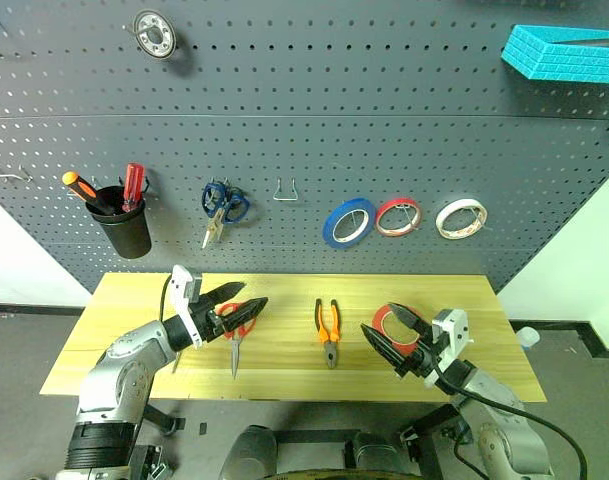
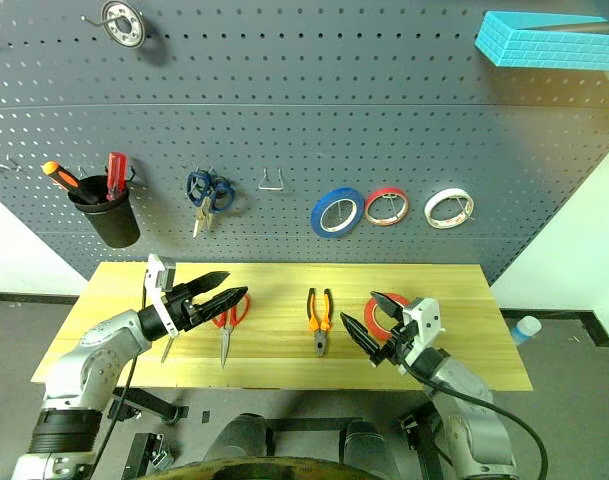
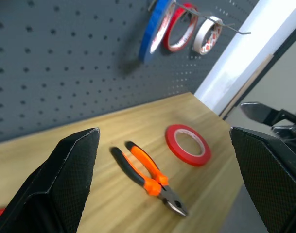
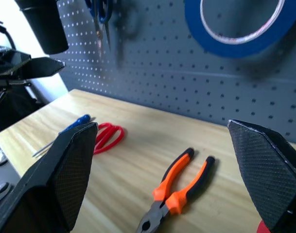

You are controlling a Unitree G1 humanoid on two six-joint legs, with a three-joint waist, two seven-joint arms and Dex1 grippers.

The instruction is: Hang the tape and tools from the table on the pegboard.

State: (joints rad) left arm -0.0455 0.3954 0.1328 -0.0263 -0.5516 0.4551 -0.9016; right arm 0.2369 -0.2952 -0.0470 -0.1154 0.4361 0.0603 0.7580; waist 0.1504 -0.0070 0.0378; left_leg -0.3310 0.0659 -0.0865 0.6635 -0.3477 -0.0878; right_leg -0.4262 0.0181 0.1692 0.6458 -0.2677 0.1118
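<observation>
- Grey pegboard (image 1: 284, 90) fills the back wall: matte panel, regular hole grid, metal hooks. White wall either side, grey floor below.
- Table (image 1: 284, 290) in front of it: light yellowish wood planks, rectangular, smooth top.
- On the board: black cup (image 1: 124, 228) holding screwdrivers, blue scissors (image 1: 222, 208), one bare wire hook (image 1: 285, 190), then blue roll (image 1: 348, 222), small red roll (image 1: 398, 216) and white roll (image 1: 461, 218) in a row. Round metal part (image 1: 154, 34) top left, teal block (image 1: 564, 52) top right.
- Tape (image 3: 188, 143): flat red ring lying on the table at the right end, just behind the right gripper.
- Pliers (image 1: 328, 331): orange-and-black handles, lying flat mid-table, nose toward the front edge.
- Red scissors (image 2: 227, 322): red loop handles, steel blades toward the front edge, left of the pliers, partly behind the left gripper. A blue-handled screwdriver (image 4: 65, 135) lies just left of them.
- Left gripper (image 1: 236, 301): black textured fingers spread wide, empty, hovering above the scissors.
- Right gripper (image 1: 392, 332): fingers spread wide, empty, above the table's right front, in front of the tape.
</observation>
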